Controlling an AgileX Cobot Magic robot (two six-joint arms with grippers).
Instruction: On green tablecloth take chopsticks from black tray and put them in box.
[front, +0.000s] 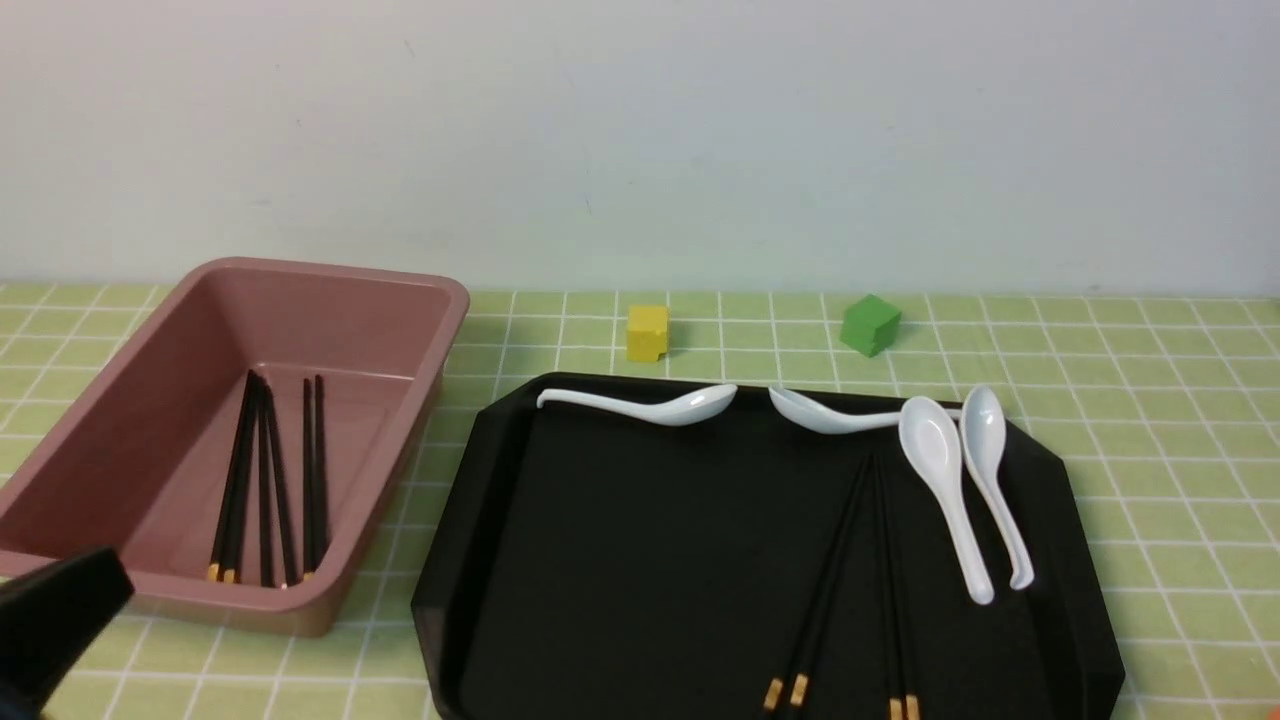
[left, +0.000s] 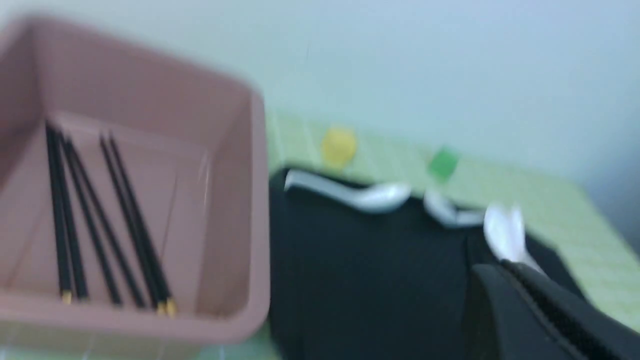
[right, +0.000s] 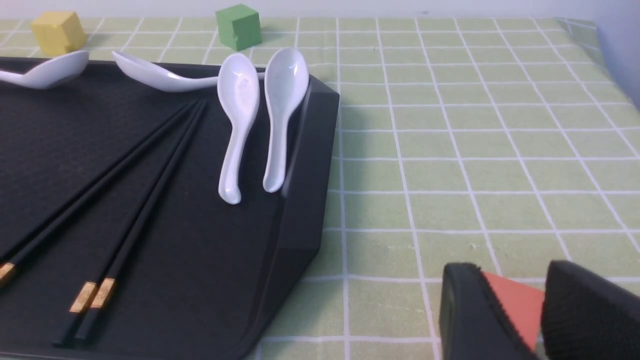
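Observation:
On the green tablecloth (front: 1150, 400) the black tray (front: 650, 560) holds two pairs of black chopsticks (front: 838, 575) with gold bands, fanned out at its front right; they also show in the right wrist view (right: 135, 200). The pink box (front: 440, 340) to the tray's left holds several chopsticks (front: 265, 480), also blurred in the left wrist view (left: 95, 215). My left gripper (front: 60, 610) sits at the box's near corner; its fingers (left: 500, 267) are together and empty. My right gripper (right: 515, 280) is low over the cloth, right of the tray, its jaws apart.
Several white spoons (front: 945, 480) lie along the tray's far and right sides. A yellow cube (front: 647, 332) and a green cube (front: 869, 324) stand behind the tray. An orange-red thing (right: 515, 305) shows through the gap between the right fingers.

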